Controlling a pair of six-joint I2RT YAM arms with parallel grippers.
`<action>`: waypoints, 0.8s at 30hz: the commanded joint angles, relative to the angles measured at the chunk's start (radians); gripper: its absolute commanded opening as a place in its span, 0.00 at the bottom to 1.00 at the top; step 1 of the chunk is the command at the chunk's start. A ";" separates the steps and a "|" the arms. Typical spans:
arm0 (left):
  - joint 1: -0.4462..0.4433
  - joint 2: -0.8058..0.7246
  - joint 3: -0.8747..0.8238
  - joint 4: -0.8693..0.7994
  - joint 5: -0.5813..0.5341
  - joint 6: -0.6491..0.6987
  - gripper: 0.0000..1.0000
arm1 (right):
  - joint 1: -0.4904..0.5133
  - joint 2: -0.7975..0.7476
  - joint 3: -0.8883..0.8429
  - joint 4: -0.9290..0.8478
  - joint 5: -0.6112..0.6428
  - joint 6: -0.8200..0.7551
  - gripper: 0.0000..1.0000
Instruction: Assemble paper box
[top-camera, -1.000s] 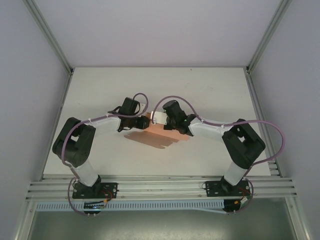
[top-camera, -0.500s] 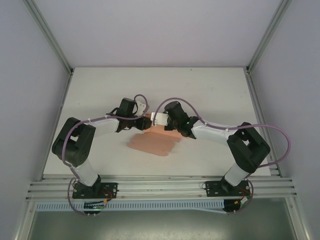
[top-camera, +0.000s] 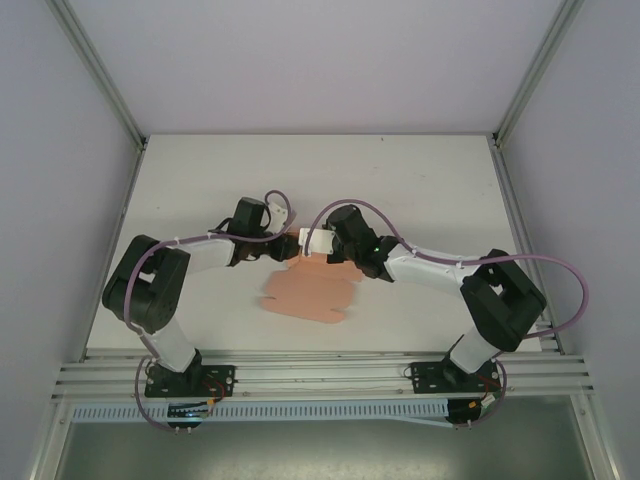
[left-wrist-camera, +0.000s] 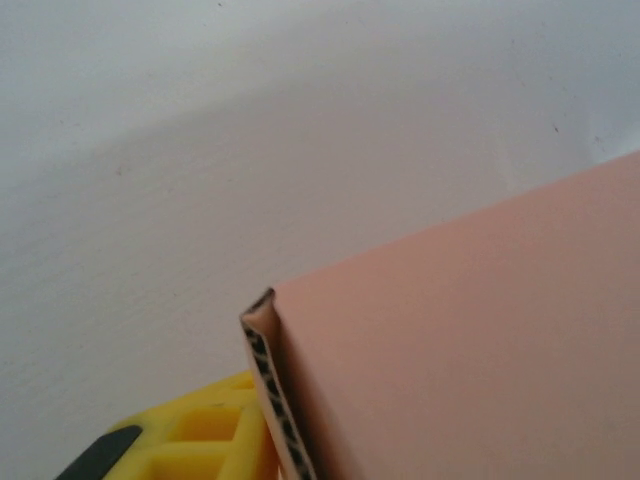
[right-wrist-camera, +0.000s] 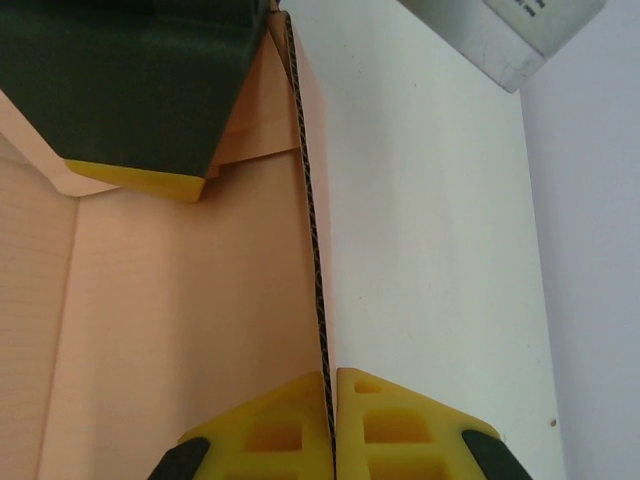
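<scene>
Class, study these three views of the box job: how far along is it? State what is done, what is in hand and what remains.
Done: some; the paper box is partly folded, with walls standing and a front flap still lying open. In hand: the right gripper pinches one far-edge panel, with the left gripper at the same panel, grip unclear. Left: folding the front flap, tucking tabs, closing.

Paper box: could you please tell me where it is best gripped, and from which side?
I'd grip the paper box at its far edge, coming in edge-on from the right, as the right gripper does. The card is thin, so fingers can only pinch it across an exposed edge.
</scene>
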 joint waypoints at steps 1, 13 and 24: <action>0.015 -0.036 -0.017 -0.015 -0.037 -0.020 0.22 | 0.008 -0.023 0.005 0.033 0.033 -0.005 0.00; -0.016 -0.008 0.048 -0.124 -0.289 -0.073 0.00 | 0.031 -0.020 0.014 0.078 0.099 -0.008 0.00; -0.060 -0.035 0.021 -0.046 -0.280 -0.127 0.34 | 0.028 0.035 0.004 0.135 0.181 0.012 0.00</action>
